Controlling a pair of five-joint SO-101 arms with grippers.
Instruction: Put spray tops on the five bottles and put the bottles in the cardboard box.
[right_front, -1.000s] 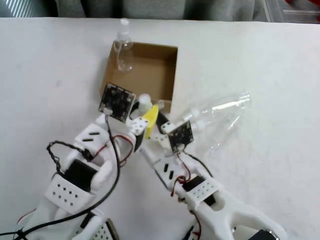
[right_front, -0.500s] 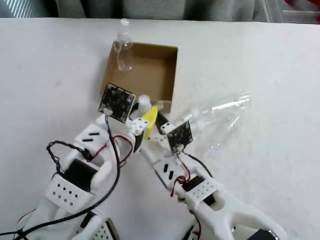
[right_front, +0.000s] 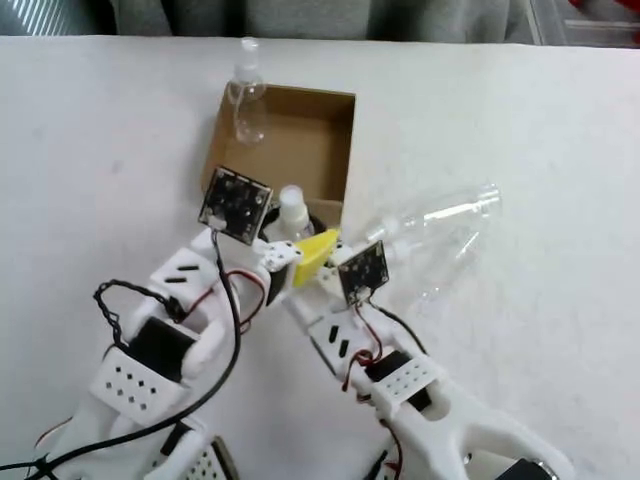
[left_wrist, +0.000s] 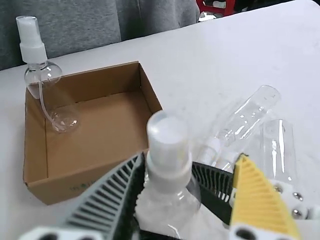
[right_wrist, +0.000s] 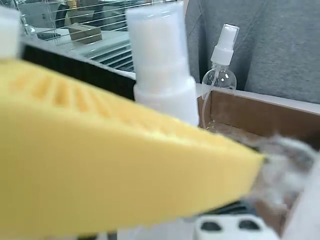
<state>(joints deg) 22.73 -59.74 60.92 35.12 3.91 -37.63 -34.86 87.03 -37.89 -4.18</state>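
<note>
A clear bottle with a white spray top stands upright at the near edge of the cardboard box. My right gripper is shut on its body; the ribbed fingers press on both sides of it below the cap. My left gripper is beside it and open, its yellow finger tilted off the cap. A second capped bottle stands at the box's far left corner. Two clear bottles lie on the table to the right.
The box wall is just beyond the held bottle. The lying bottles are close to the right arm. Bare white table stretches to the right and left of the box.
The left gripper's yellow finger has swung away from the spray top, to the right. The held bottle and the right gripper stayed in place.
</note>
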